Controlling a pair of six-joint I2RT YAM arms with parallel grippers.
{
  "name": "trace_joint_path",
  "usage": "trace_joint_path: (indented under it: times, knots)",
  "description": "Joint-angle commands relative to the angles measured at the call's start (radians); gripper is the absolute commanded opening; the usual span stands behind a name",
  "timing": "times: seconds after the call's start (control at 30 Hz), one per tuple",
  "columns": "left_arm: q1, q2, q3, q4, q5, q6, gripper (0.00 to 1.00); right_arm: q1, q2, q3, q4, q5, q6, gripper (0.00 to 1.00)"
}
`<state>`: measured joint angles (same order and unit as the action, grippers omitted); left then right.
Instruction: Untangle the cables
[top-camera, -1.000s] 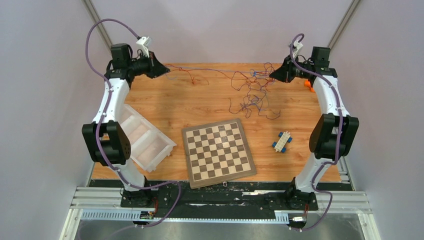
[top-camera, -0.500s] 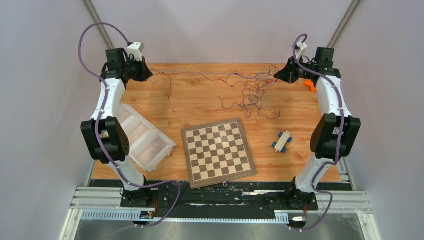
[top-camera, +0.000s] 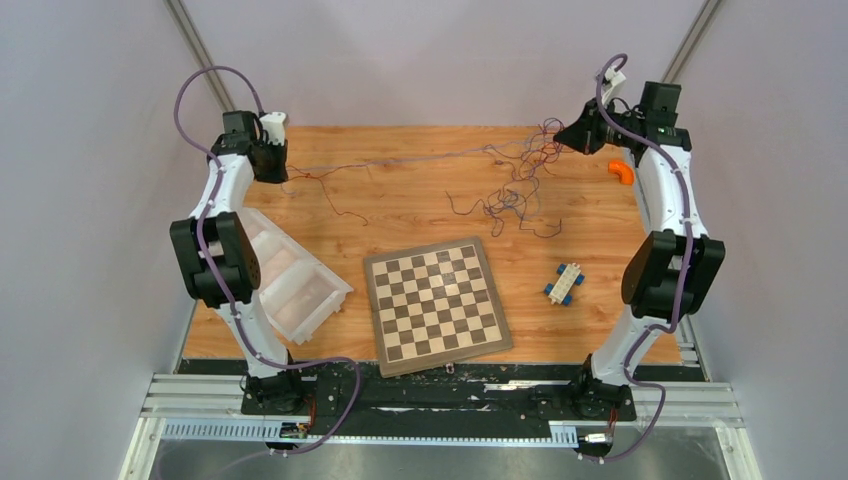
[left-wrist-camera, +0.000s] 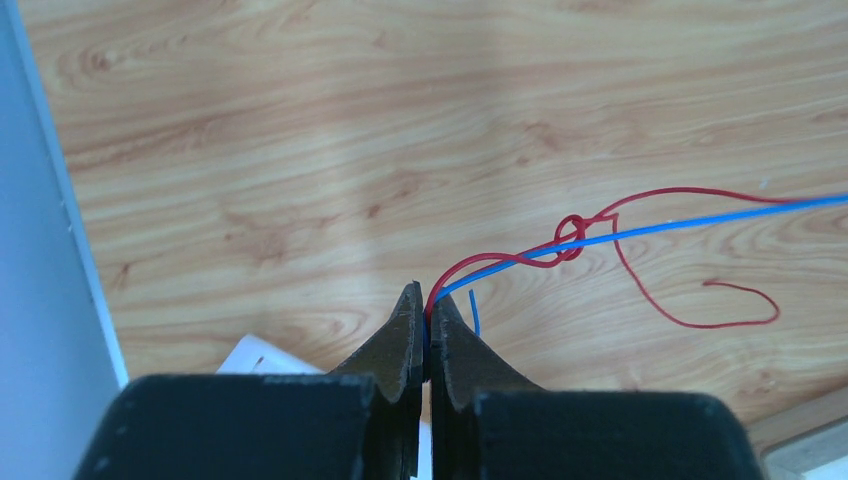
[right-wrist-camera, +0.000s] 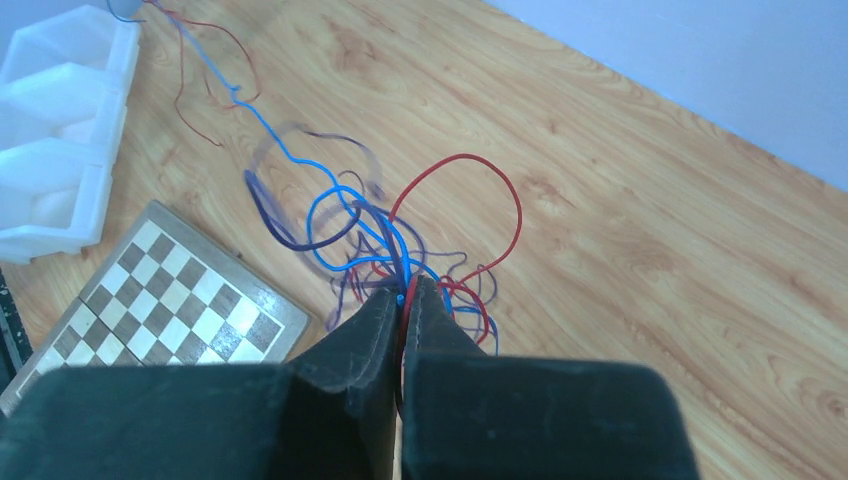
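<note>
The cables (top-camera: 505, 185) are thin red, blue and dark purple wires, bunched at the back right of the table and stretched in a line towards the back left. My left gripper (top-camera: 283, 170) is shut on a red and a blue cable (left-wrist-camera: 500, 262), which cross in a small knot (left-wrist-camera: 572, 236). My right gripper (top-camera: 568, 140) is shut on red and blue cables (right-wrist-camera: 405, 262) above the tangle, with loops hanging below it.
A chessboard (top-camera: 436, 303) lies at the front middle. A white compartment tray (top-camera: 290, 280) sits at the left. A blue and white toy block (top-camera: 566, 282) lies right of the board. An orange object (top-camera: 621, 171) sits at the back right edge.
My left gripper has moved down and to the left, my right gripper up and to the right. The cables between them have stretched out and the tangle has thinned.
</note>
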<state>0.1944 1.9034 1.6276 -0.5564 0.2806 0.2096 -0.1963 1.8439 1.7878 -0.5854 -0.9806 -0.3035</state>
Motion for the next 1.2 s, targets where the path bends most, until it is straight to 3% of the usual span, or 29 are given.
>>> trace_joint_path:
  times: [0.0, 0.1, 0.4, 0.53, 0.6, 0.63, 0.73, 0.93, 0.97, 1.03, 1.1, 1.17]
  knots:
    - [0.011, 0.046, 0.099, -0.082, -0.085, 0.071, 0.00, 0.038, -0.042, 0.059, 0.030, -0.047, 0.022, 0.00]
    - [0.004, 0.024, 0.058, -0.058, -0.026, 0.089, 0.00, 0.056, -0.042, 0.100, 0.036, -0.052, 0.045, 0.00]
    - [-0.002, 0.047, 0.060, -0.067, -0.101, 0.110, 0.00, 0.057, -0.012, 0.357, 0.173, -0.059, 0.269, 0.00]
    - [0.010, 0.064, 0.031, -0.055, -0.133, 0.134, 0.00, 0.056, -0.027, 0.395, 0.231, -0.045, 0.320, 0.15]
    - [0.012, 0.066, 0.013, -0.046, -0.140, 0.153, 0.00, 0.056, -0.038, 0.393, 0.245, -0.042, 0.335, 0.17]
    - [0.013, 0.064, 0.006, -0.043, -0.141, 0.163, 0.00, 0.055, -0.040, 0.388, 0.249, -0.041, 0.341, 0.17]
    - [0.013, 0.062, -0.009, -0.031, -0.135, 0.171, 0.00, 0.055, -0.053, 0.351, 0.265, -0.050, 0.360, 0.00]
    - [0.011, 0.028, 0.002, -0.042, 0.023, 0.181, 0.00, 0.076, -0.080, 0.256, 0.308, -0.064, 0.407, 0.00]
    - [0.011, 0.022, 0.008, -0.051, 0.053, 0.186, 0.03, 0.084, -0.085, 0.235, 0.308, -0.064, 0.399, 0.01]
    - [0.009, 0.007, 0.025, -0.080, 0.138, 0.200, 0.17, 0.095, -0.088, 0.176, 0.284, -0.057, 0.353, 0.21]
    - [-0.001, 0.002, 0.058, -0.127, 0.208, 0.221, 0.51, 0.105, -0.077, 0.122, 0.178, -0.006, 0.235, 0.49]
    - [-0.019, 0.000, 0.094, -0.178, 0.242, 0.247, 0.69, 0.129, -0.037, 0.110, 0.015, 0.077, 0.074, 0.60]
